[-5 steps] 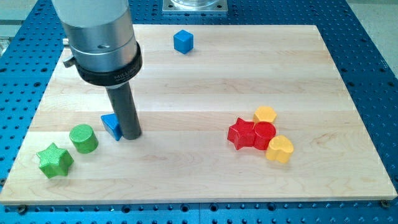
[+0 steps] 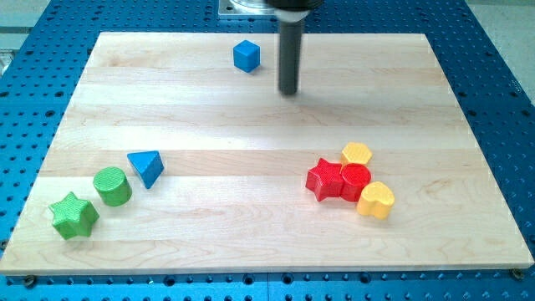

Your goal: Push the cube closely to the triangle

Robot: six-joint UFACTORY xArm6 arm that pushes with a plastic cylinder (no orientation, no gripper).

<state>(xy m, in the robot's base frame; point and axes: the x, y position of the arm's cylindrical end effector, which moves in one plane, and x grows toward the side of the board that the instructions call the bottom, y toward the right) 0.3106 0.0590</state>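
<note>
A: Position check. My tip (image 2: 288,92) sits near the view's top, just to the view's right of the small blue cube (image 2: 246,56) and slightly below it, apart from it, no contact.

B: Fingers?

A: None on this rig. A plain dark rod, so nothing stands apart, together or clamped.

B: Target?

A: Blue triangular block (image 2: 147,166), low at the view's left on the pale wooden table (image 2: 251,226), well apart from the cube. Beside it a green cylinder (image 2: 111,186), then a green star-shaped block (image 2: 73,216) nearer the corner.

B: Step in hand?

A: Judged as the approach to the cube; the push not yet made. The tip needs to get round to the cube's top-right side, then drive it diagonally down and to the view's left.

B: Obstructions?

A: Path between looks open. Red star-like block (image 2: 323,179), red cylinder (image 2: 355,181), yellow block (image 2: 357,154) and yellow heart (image 2: 376,200) cluster at the view's right, off the line. Risk: the cube slipping off the rod, or overshooting into the triangle.
</note>
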